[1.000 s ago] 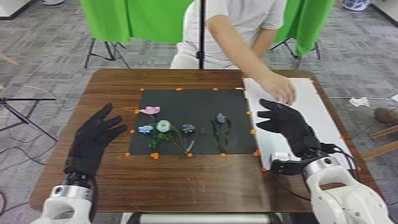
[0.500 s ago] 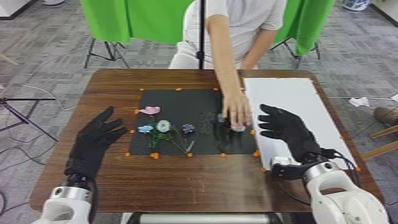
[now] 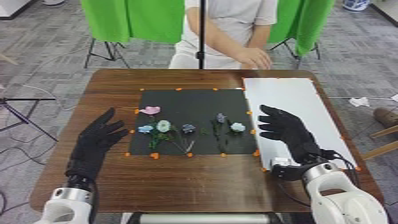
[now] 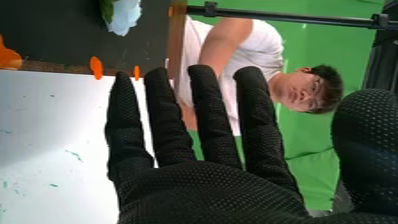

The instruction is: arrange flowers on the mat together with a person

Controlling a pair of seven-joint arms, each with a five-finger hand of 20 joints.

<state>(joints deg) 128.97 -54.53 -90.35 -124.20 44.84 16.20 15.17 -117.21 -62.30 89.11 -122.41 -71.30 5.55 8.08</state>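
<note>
The pale blue flower (image 3: 237,127) lies on the black mat (image 3: 182,104), near its right edge, just beside the violet flower (image 3: 221,118). Nearer the left edge are the pink flower (image 3: 149,110), the light blue flower (image 3: 145,129), the round white flower (image 3: 163,126) and the dark blue flower (image 3: 188,128). Most stems point toward the robot, I think so that the blooms make one spray. Orange pieces (image 3: 155,155) are along the mat's border, maybe to fix it on the tabletop (image 3: 195,185). The white board (image 3: 282,95) lies next to the mat. Over it is the right hand (image 3: 286,126), its fingers straight and spread wide, with the thumb apart; it holds nothing. The left hand (image 3: 93,140) is beside the mat, fingers extended and loosely parted, also without any load. The person's hand (image 3: 253,57) is beyond the far table edge, away from the flowers, probably to leave room for the robot's turn.
</note>
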